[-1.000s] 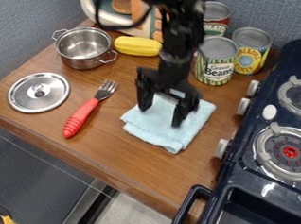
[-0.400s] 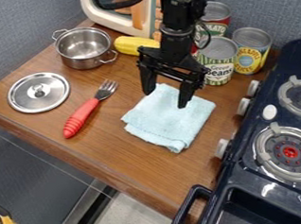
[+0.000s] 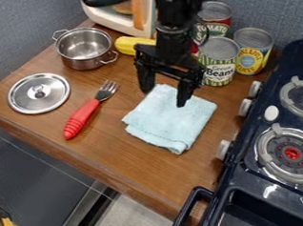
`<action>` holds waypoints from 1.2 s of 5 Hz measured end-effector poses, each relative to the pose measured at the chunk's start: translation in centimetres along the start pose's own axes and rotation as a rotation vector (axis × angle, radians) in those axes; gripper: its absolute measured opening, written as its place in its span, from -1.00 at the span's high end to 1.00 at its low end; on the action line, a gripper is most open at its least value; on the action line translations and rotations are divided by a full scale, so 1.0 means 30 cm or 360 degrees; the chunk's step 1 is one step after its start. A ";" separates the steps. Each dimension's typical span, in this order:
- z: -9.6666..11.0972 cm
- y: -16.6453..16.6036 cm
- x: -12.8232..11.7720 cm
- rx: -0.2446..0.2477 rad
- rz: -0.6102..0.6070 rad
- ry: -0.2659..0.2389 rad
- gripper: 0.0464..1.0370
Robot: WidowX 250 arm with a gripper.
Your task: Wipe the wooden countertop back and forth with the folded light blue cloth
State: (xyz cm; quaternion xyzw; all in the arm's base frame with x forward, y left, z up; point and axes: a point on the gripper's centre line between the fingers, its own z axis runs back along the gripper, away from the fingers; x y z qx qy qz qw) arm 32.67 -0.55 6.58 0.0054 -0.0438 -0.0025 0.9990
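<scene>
The black gripper (image 3: 162,98) hangs open over the upper part of a folded light blue cloth (image 3: 169,119), its two fingertips spread apart with nothing between them. The cloth lies on the wooden counter (image 3: 117,153). Left of it is a fork with a red handle (image 3: 82,117), tines toward the back. A round metal lid (image 3: 39,93) lies at the far left. Behind the arm, a yellow corn cob (image 3: 132,45) is partly hidden, beside a small metal pot (image 3: 84,48).
Cans stand at the back right: green beans (image 3: 218,61), pineapple (image 3: 252,51) and tomato (image 3: 215,20). A toy oven (image 3: 114,15) is at the back left. The dark blue stove (image 3: 265,187) with burners and knobs borders the counter's right side.
The gripper has risen off the cloth. More of the cloth shows, its upper edge lying a little differently.
</scene>
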 end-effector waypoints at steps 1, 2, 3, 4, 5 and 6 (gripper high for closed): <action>0.036 0.001 -0.039 -0.0001 -0.0009 -0.0039 -0.92; 0.054 0.002 -0.075 0.0004 0.0001 -0.0061 -0.92; 0.074 -0.006 -0.109 0.0018 0.0001 -0.0087 -0.92; 0.067 -0.020 -0.126 0.0067 -0.0034 -0.0071 -0.92; 0.067 -0.022 -0.128 0.0085 -0.0075 -0.0065 -0.92; 0.067 -0.021 -0.129 0.0085 -0.0073 -0.0063 -0.92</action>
